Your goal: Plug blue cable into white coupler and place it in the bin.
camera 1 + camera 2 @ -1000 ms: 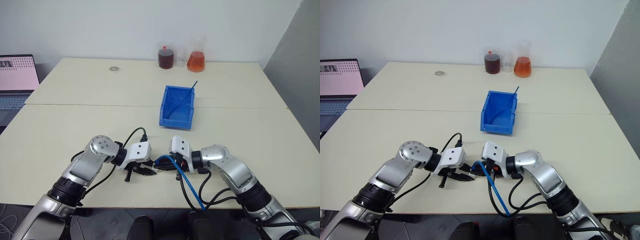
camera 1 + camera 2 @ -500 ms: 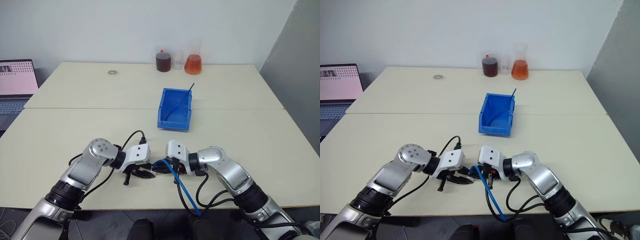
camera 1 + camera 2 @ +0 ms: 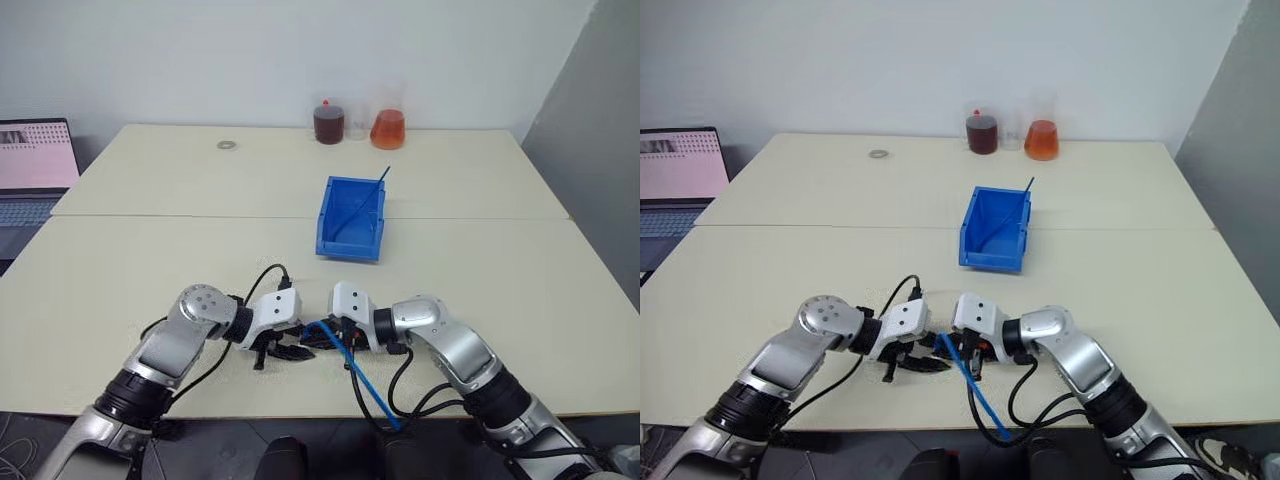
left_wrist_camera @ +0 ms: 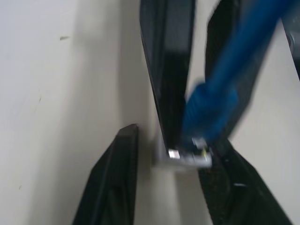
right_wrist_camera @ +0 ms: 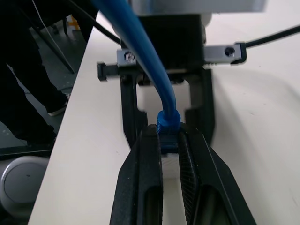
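Grippers meet tip to tip near the table's [image 3: 120, 260] front edge. Right gripper [image 5: 169, 140] is clamped on the cable's [image 3: 352, 368] plug end, the cable trailing back off the edge. Left gripper [image 4: 173, 154] stands parted around the coupler [image 4: 183, 158], which sits at the plug, one finger [image 4: 115, 187] apart from it. Bin [image 3: 352, 217] lies well beyond both, a dark strand [image 3: 366, 199] leaning inside. Farther off: flasks [image 3: 389, 125], ring [image 3: 227, 145], laptop [image 3: 36, 165] left.

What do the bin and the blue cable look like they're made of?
The bin: probably moulded plastic, with an even bright blue colour, thin stiff walls and a slight sheen. The blue cable: likely a rubbery or vinyl jacket, smooth, bending in a curve, with a moulded boot at its plug.
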